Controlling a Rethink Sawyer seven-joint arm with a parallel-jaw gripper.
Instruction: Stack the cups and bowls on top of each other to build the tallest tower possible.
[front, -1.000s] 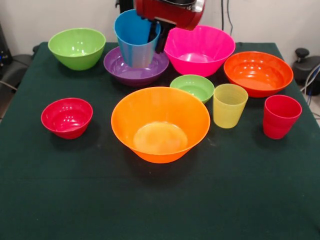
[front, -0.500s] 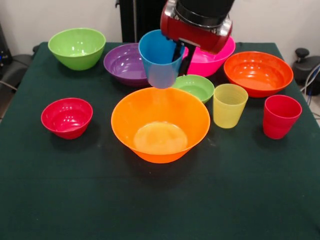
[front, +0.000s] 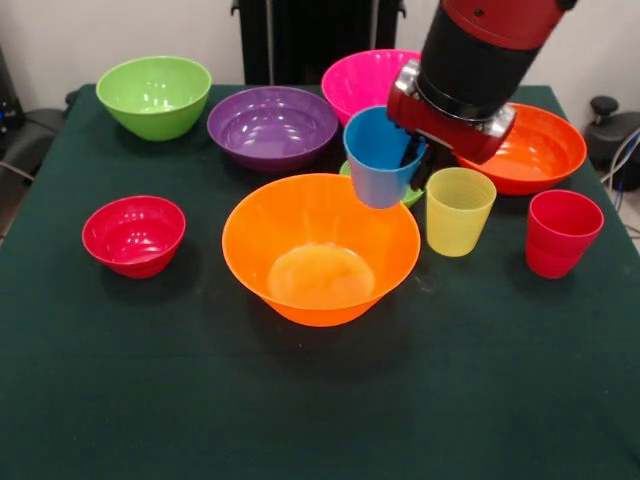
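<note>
The tool (front: 412, 165) grips the blue cup (front: 381, 156) aloft beside the yellow-green cup (front: 459, 210). Next, likely: centre it above and lower.

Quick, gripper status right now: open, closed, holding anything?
Gripper: closed on the rim of the blue cup, holding it in the air above the table.

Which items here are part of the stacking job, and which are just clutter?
Job items: blue cup held in the gripper; yellow-green cup; red cup; bowls: big orange, pink, purple, lime green, red-orange, small red, small green, mostly hidden.

Not part: dark green tablecloth; black gear at both table edges.
</note>
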